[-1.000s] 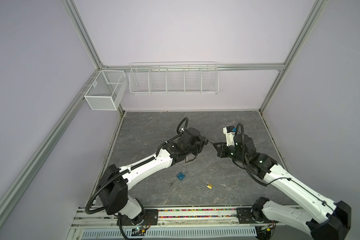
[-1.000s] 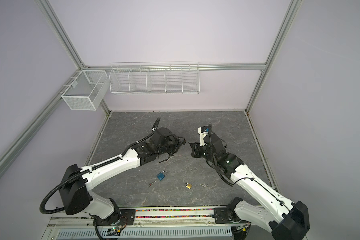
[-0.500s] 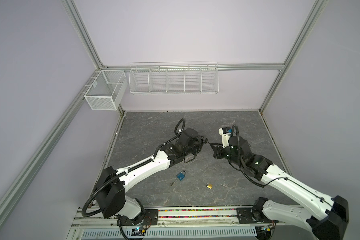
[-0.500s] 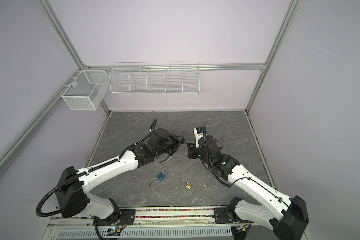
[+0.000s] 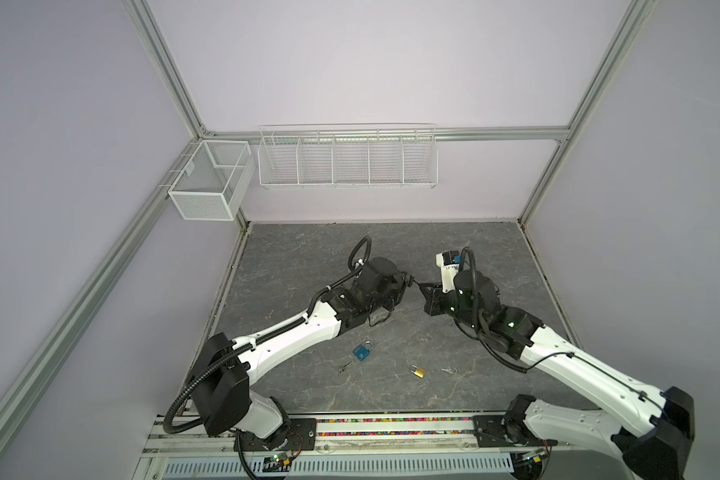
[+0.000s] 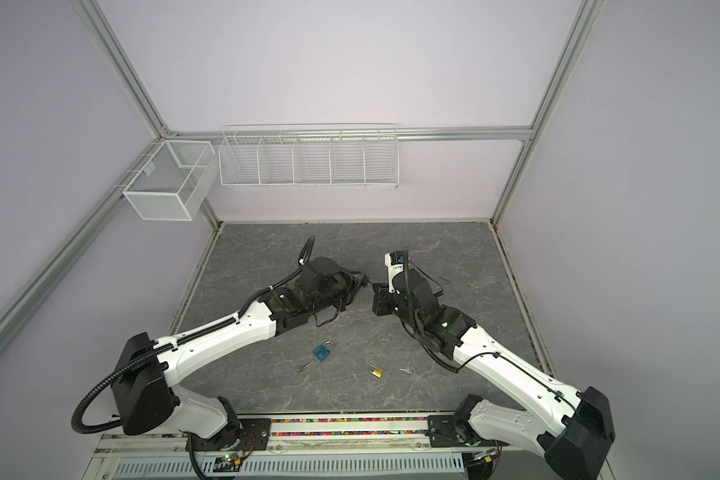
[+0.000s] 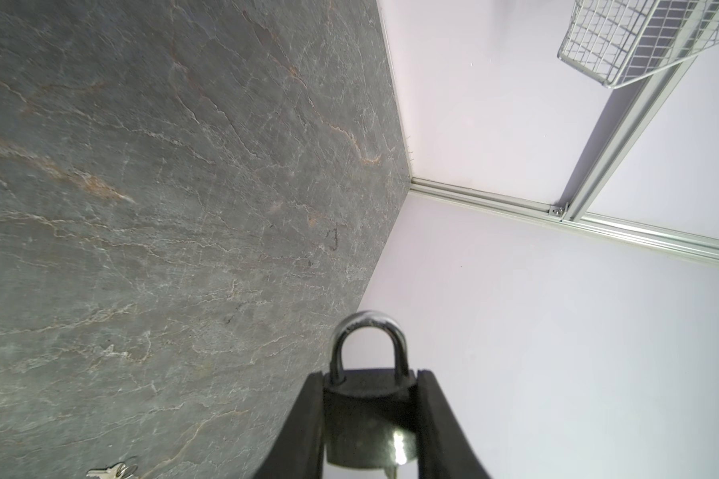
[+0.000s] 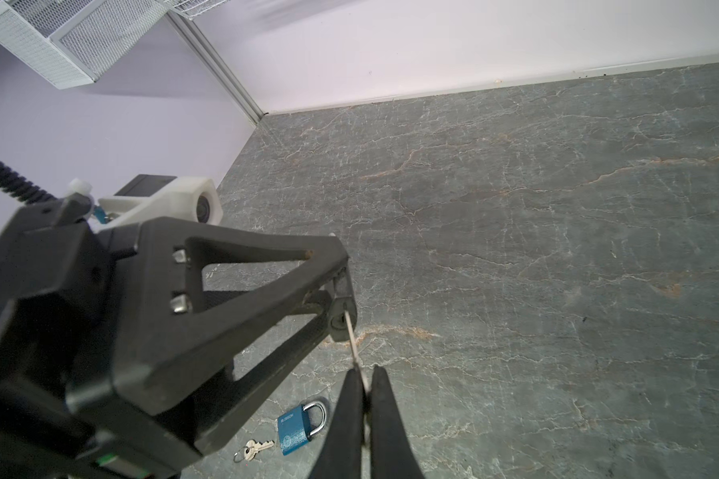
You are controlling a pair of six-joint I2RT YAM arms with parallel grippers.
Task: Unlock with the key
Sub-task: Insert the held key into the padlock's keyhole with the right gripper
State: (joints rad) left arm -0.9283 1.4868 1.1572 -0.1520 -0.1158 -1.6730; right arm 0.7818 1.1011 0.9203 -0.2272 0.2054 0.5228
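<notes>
With L gripper, clamps dark padlock by body's two flanks, jaws narrow around it, shackle poking out past fingertips and shut by the look. Leaves keyhole face bare, turned toward R side. Holds it in air over middle of table, clear of surface, prob. so key can come in straight w/o scraping stone. With R gripper, pinches key by its head, jaws closed down on it, blade sticking out beyond tips and aimed at slot. Puts tip right at keyhole mouth; can't tell how deep, if in at all. Judging by that: insertion step, turn not yet done. Needs blade lined up w/ slot axis; small tilt likely jams or levers key in pinch. Leaves blue padlock + loose key flat nr front edge, brass padlock + second loose key also nr front edge, well apart from the action; spares, prob.
</notes>
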